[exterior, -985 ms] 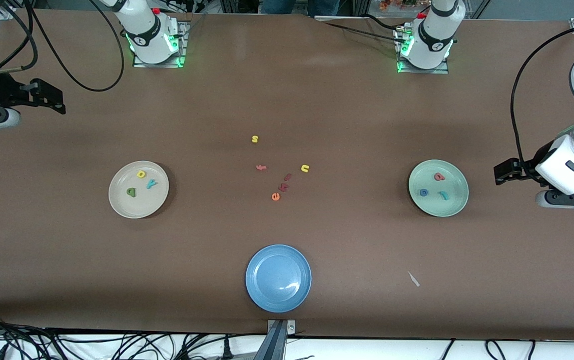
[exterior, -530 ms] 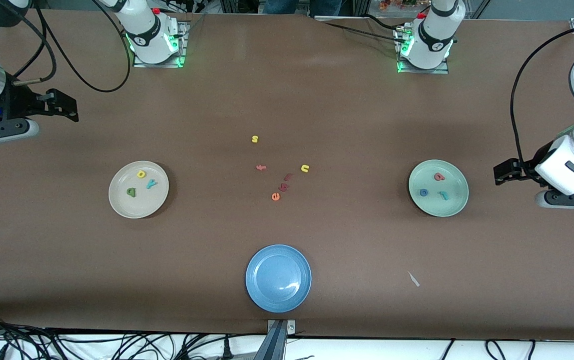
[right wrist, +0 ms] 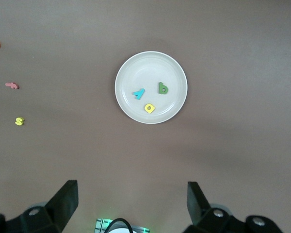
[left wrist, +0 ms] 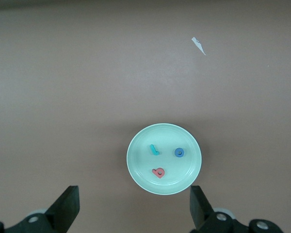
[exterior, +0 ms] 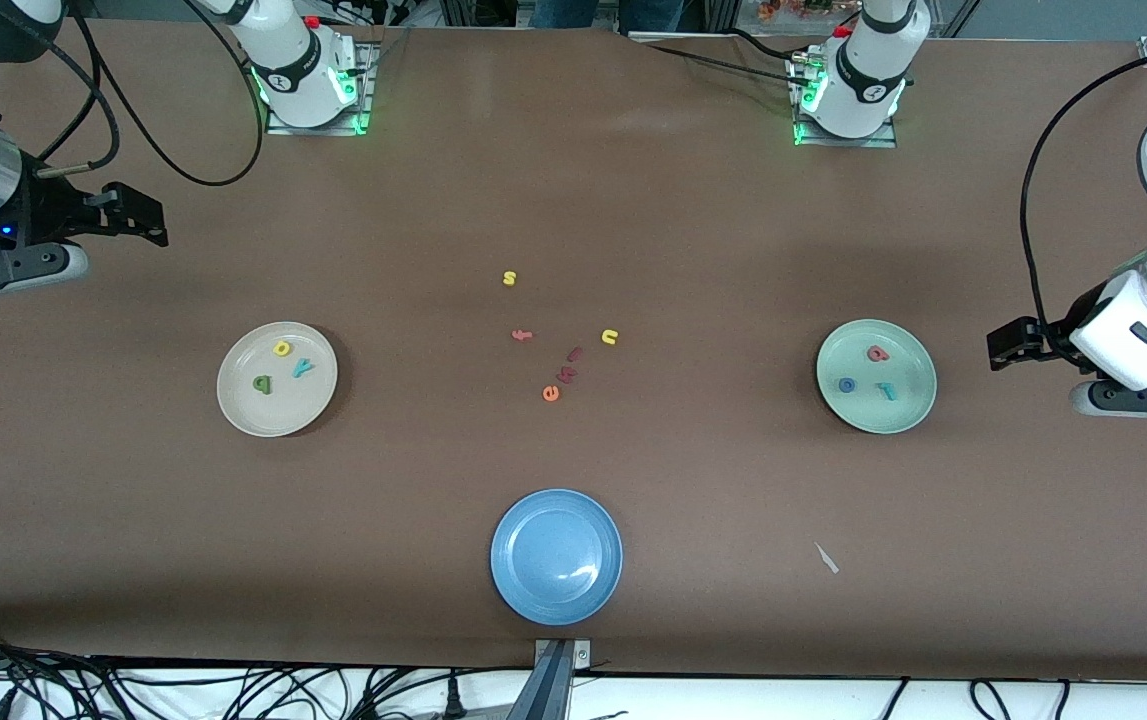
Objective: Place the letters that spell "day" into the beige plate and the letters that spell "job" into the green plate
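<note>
Between the plates lie stray letters [exterior: 560,340]; both claws [left wrist: 133,206] [right wrist: 131,204] gape wide, empty.

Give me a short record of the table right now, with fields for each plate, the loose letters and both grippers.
beige plate: holds a yellow letter, a green letter and a teal y
green plate: holds a coral letter, a blue o and a teal j
blue plate: nothing in it, nearest the front camera
loose letters: on the bare table between the beige and green plates
left gripper: open, holding nothing, at the left arm's end
right gripper: open, holding nothing, at the right arm's end
</note>
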Controlling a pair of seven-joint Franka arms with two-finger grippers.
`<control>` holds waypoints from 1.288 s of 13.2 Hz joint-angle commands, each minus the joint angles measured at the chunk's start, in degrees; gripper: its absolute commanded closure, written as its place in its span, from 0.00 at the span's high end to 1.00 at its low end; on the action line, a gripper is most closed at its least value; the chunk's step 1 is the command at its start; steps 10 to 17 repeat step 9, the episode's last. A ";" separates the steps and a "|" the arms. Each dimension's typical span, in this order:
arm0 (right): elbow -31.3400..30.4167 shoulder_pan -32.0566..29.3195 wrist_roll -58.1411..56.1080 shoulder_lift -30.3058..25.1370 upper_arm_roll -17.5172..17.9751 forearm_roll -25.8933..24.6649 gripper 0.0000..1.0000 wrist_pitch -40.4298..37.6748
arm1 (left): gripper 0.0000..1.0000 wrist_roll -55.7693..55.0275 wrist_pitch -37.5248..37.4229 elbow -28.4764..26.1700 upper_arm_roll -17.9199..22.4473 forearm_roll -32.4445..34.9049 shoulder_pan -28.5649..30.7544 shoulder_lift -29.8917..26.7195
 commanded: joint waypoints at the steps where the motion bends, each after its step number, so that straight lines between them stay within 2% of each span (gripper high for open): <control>1: 0.09 -0.12 0.62 -0.10 -0.59 1.91 1.00 0.31 | 1.00 0.41 0.14 0.44 0.10 1.22 0.11 0.02; 17: 0.35 0.32 0.62 0.17 -0.50 1.92 0.99 0.22 | 1.00 0.23 -0.04 0.44 0.10 0.69 0.20 -0.06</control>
